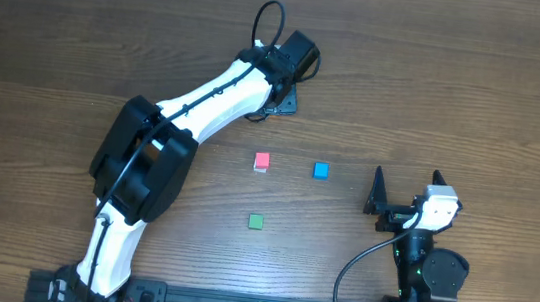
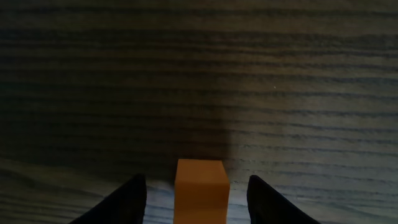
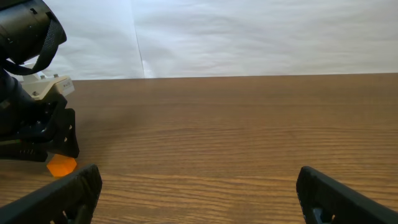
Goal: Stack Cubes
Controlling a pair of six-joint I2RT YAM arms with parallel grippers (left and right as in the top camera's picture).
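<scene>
Left claw (image 2: 196, 183) spread, straddling orange cube (image 2: 200, 193); right claw (image 1: 408, 178) spread wide

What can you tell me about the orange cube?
The orange cube is a small, plain block with flat faces and straight edges; its material is hard to tell, maybe painted wood or plastic. It sits flat and square on the wooden table, its top lit brighter than its front. It lies between the open jaws of the left gripper, with a gap on each side, so only the table touches it. From the right wrist view, a corner of it pokes out beneath that gripper.
</scene>
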